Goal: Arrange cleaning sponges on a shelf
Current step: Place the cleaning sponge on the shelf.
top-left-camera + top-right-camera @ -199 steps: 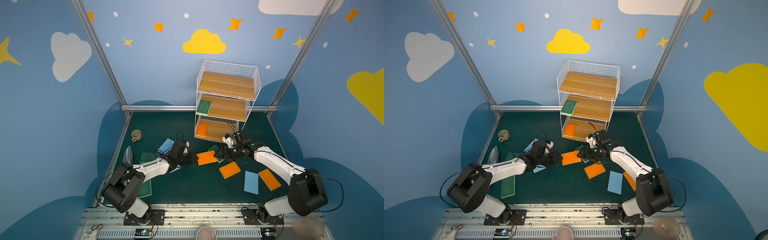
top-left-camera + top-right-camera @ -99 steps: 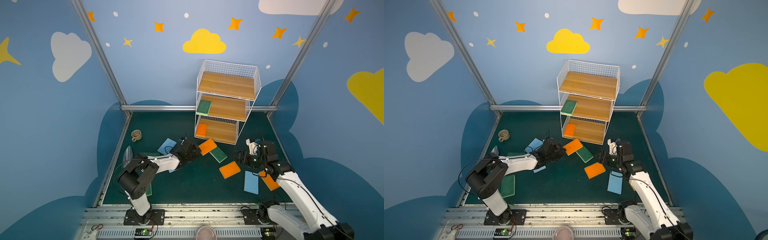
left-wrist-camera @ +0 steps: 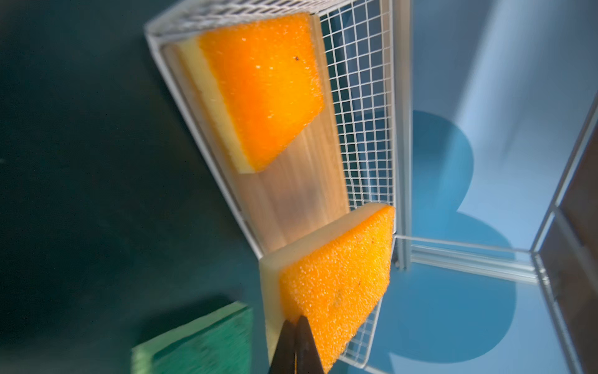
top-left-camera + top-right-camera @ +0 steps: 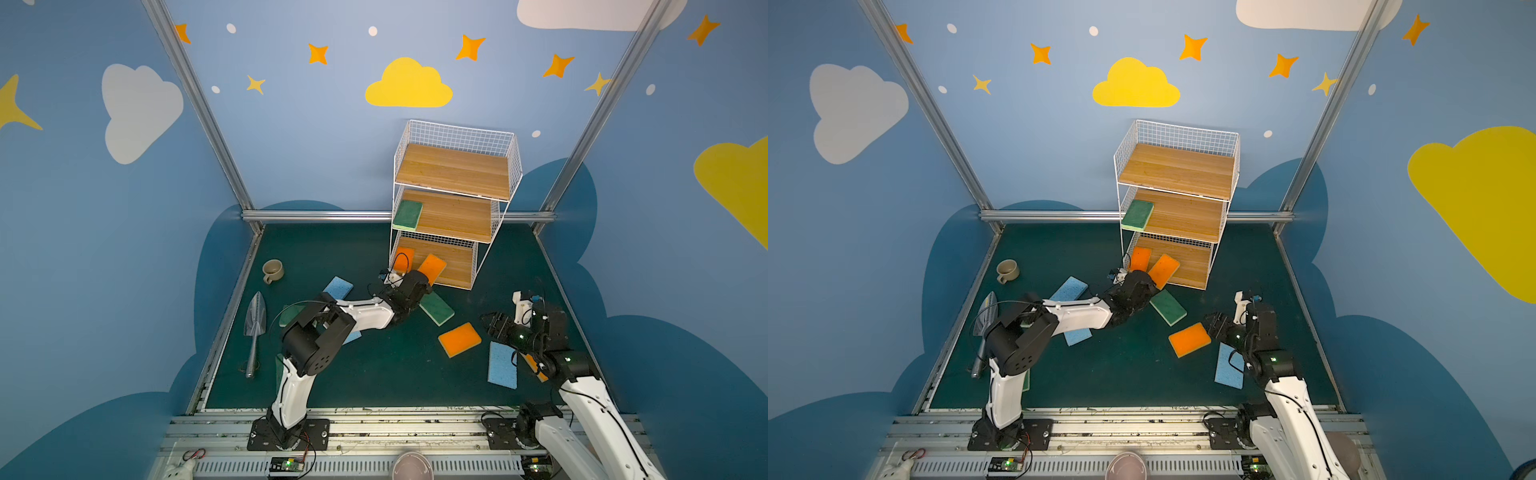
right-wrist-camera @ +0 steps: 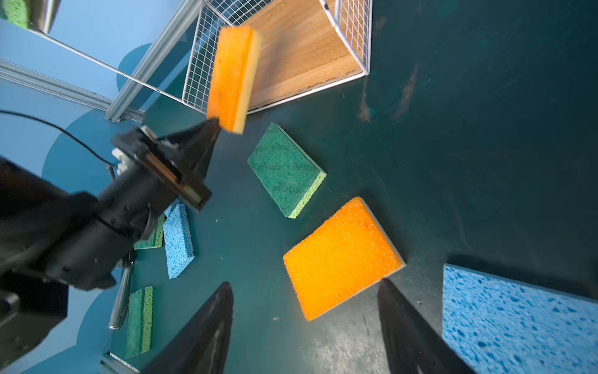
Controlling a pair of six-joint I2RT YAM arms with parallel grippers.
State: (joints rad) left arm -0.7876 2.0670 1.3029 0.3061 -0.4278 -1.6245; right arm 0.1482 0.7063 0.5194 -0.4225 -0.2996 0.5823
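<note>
Floor mat [image 4: 374, 374]: dark green, carries everything.

Shelf [image 4: 453, 172]: upright at the back of the mat, white wire sides, three wooden boards stepping forward toward the bottom. Top board bare. Middle board has one green sponge [image 4: 408, 215] lying flat at its left end. Bottom board has one orange sponge [image 4: 404, 258] at its left end.

Left arm [image 4: 357, 313]: stretched across the mat toward the bottom board. Right arm [image 4: 582, 395]: bent, wrist low over the right side of the mat.

Trowel [image 4: 254, 328]: flat near the mat's left edge, tip toward the back.

Left gripper [image 3: 296, 327]: jaws pinched tight on one corner of a held orange sponge [image 3: 336, 285]. The sponge is tilted and clear of the mat. Its far end reaches over the front edge of the bottom board, near the one lying there but not touching it.

Loose on the mat:
- A floor green sponge [image 4: 436, 308] lies just beside the left gripper, in front of the shelf.
- A loose orange sponge [image 4: 460, 339] lies nearer the front.
- A right blue sponge [image 4: 503, 365] lies beside it.
- A hidden orange sponge [image 4: 538, 373] lies mostly under the right arm.
- A back blue sponge [image 4: 338, 286] lies behind the left arm.
- A covered blue sponge [image 4: 1077, 336] and a covered green sponge [image 4: 291, 316] are partly under the left arm.

Mug [image 4: 273, 271]: upright, just behind the trowel.

Right gripper [image 5: 304, 283]: jaws wide apart, nothing gripped. In the wrist view the fingers frame the near end of the loose orange sponge. Whether a fingertip touches it is not clear.
</note>
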